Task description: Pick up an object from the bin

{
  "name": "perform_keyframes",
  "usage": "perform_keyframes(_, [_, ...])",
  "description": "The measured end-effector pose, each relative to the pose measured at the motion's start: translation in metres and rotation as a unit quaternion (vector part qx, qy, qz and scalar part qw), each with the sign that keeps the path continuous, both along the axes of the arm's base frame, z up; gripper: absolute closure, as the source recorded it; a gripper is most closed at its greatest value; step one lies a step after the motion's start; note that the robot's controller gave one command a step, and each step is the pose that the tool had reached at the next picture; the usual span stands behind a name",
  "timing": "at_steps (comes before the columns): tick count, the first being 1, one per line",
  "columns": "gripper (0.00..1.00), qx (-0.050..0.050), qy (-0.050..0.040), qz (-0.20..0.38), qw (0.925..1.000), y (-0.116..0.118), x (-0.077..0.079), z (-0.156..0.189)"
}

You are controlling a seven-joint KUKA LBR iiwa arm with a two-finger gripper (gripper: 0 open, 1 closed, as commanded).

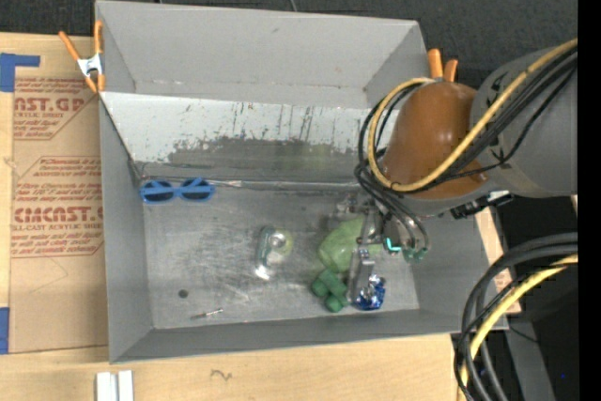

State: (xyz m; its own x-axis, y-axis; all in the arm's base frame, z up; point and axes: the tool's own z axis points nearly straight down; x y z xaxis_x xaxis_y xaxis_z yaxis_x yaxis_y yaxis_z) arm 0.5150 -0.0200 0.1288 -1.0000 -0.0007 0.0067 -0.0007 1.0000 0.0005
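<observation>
My gripper (362,275) reaches down into the bin's front right corner. Its fingers point at a small blue and silver thing (372,296) by the front wall. Just left of the fingers lies a dark green block-like thing (329,288), and behind that a pale green crumpled thing (338,244), which the fingers touch or pass closely. Nothing shows between the fingers.
A clear plastic piece with a yellowish tint (272,251) lies mid-floor. A blue pair of rounded shapes (177,191) rests at the back left by the wall. A thin small metal bit (208,314) lies near the front wall.
</observation>
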Motion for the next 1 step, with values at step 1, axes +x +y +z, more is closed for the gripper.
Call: perform_keyframes(1, [0.0,0.0,-0.0122,0.154,0.988,-0.0377,-0.0238,-0.0556])
